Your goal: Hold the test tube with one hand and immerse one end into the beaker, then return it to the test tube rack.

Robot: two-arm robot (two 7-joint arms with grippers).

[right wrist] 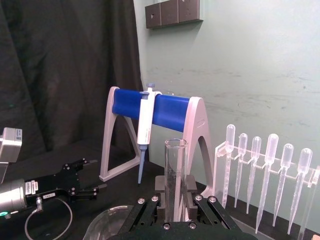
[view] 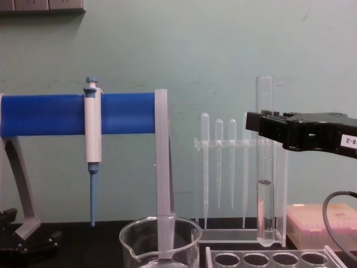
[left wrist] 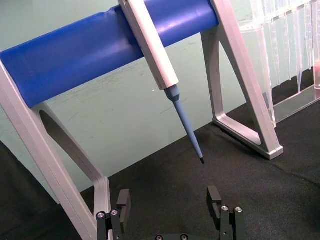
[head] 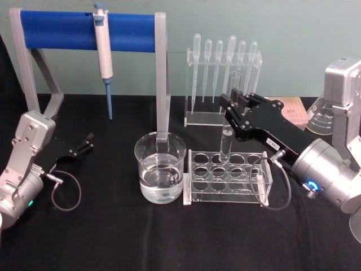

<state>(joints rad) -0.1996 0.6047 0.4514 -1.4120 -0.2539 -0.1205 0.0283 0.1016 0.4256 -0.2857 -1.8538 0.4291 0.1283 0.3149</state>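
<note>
At the far left of the black table [head: 169,243] we see the left gripper [head: 86,143] low over the cloth. Its fingers [left wrist: 123,200] are spread apart with nothing between them. A small white label sits on its black body, but we cannot read the print.

Behind it stands a grey stand [head: 163,68] with a thick blue bar. A white-and-blue pipettor [head: 102,53] hangs from the bar, tip down. We find no legible writing on it.

Right of the stand's right leg, nearer to us, is the beaker [head: 160,169]. It is upright and roughly half full of clear liquid, with its spout showing on the left of the rim in the chest view. Just beside it on the right lies the clear test tube rack [head: 225,195] with two rows of round holes.

The test tube [view: 264,195] is upright above the far row of the rack. Its round end appears just clear of the rack's top, and a little clear liquid stands in its lower part. The right gripper [head: 228,104] reaches in from the right and is clamped on the tube at its upper part, with the open rim standing above the jaws. The white label on this gripper seems to read "8-2" in the chest view.

Behind the rack, a clear holder carries a row of plastic pipettes [head: 223,62] hanging bulbs up. Farther right, behind the arm, are a pale box [view: 321,223] and a glass flask [head: 321,118] with white graduation marks too small for us to read.
</note>
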